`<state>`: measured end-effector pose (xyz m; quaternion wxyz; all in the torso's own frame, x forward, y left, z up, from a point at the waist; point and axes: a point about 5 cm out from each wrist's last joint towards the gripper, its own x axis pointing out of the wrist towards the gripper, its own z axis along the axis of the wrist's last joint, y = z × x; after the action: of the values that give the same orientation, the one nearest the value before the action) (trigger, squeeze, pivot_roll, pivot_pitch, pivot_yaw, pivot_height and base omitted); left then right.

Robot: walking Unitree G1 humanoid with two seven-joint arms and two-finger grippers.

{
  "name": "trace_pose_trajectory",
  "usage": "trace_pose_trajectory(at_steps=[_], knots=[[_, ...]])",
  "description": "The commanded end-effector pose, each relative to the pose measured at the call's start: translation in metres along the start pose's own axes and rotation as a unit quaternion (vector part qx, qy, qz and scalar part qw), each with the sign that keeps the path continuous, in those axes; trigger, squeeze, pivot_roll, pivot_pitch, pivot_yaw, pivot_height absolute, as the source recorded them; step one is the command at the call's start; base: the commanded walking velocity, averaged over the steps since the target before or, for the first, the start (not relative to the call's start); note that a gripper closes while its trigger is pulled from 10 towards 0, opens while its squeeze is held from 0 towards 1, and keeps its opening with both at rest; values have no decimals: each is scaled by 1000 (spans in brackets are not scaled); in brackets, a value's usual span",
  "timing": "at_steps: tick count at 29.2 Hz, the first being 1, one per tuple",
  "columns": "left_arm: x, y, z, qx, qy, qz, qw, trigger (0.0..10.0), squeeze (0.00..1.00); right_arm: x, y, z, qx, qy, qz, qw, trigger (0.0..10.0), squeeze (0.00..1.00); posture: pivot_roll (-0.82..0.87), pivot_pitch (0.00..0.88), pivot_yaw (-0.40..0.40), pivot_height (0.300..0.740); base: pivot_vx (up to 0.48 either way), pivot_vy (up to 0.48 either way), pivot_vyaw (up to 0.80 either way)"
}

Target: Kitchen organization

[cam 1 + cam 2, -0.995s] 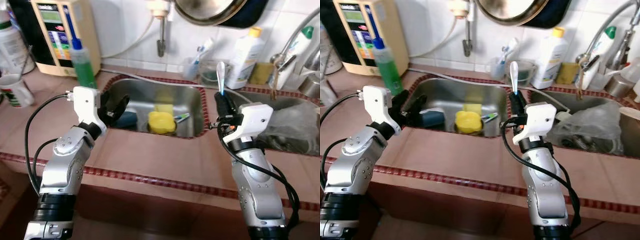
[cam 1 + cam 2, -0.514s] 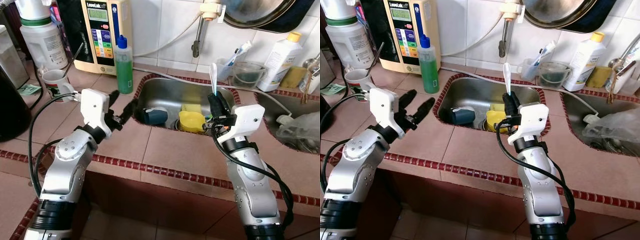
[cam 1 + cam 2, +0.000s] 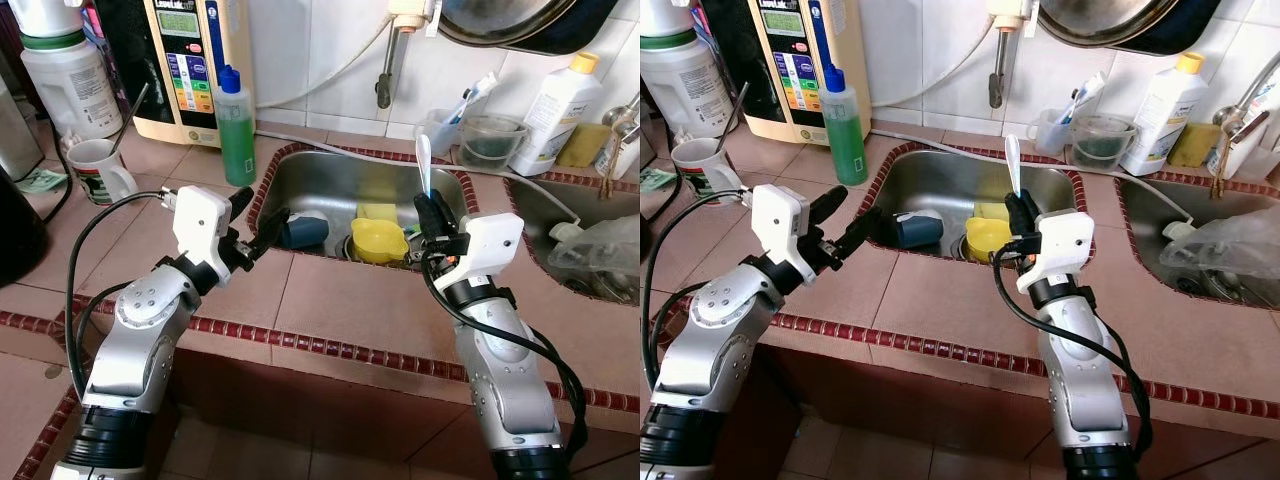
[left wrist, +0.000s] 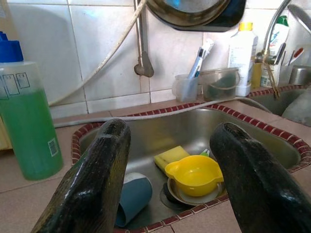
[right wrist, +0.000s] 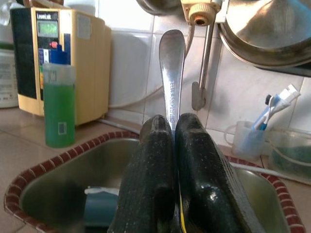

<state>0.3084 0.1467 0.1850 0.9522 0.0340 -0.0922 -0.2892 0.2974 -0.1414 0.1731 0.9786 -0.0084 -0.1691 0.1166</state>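
Right now, right pincer [image 3: 1011, 205] clamped on a metal spoon [image 3: 1011, 165], handle pinched between the two black fingers, handle end pointing straight up (wrist view shows stamped lettering along the handle, too small to read). Held above the near rim of the steel sink [image 3: 320, 180], toward its right-hand corner. Left pincer [image 3: 258, 215] spread wide, gripping nothing, poised over the near left corner of the same sink, fingers [image 4: 97, 179] aimed in toward the basin. Down in the basin: a blue cup [image 3: 302, 231] lying on its side, just beside it a yellow bowl [image 3: 378, 240] sitting over the drain, and a yellow sponge [image 3: 377, 212] behind that. On the tiled surface [image 3: 340, 300] at the back left corner of the sink, a green liquid bottle [image 3: 235, 125] with a blue cap, upright. Further left, a white mug [image 3: 98, 170]. Along the back edge, a clear holder with a toothbrush [image 3: 440, 120], and a white bottle [image 3: 560, 100] with a yellow cap.
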Motion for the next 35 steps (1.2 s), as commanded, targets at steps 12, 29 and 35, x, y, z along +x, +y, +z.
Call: trace_pose_trajectory(at_steps=[12, 29, 35], knots=[[-1, -8, 4, 2, -12, -32, 999, 10000, 0, 1, -3, 0, -8, -5, 1, 1000, 10000, 0, 47, 19, -43, 740, 453, 0, 0], [-1, -11, 6, -27, -21, -33, 999, 10000, 0, 1, -5, 0, -9, -5, 1, 1000, 10000, 0, 47, 22, -42, 740, 300, 0, 0], [-3, -12, 7, -27, -23, -41, 999, 10000, 0, 0, -7, -3, -11, 0, 2, 1000, 10000, 0, 47, 27, -41, 740, 0, 0, 0]])
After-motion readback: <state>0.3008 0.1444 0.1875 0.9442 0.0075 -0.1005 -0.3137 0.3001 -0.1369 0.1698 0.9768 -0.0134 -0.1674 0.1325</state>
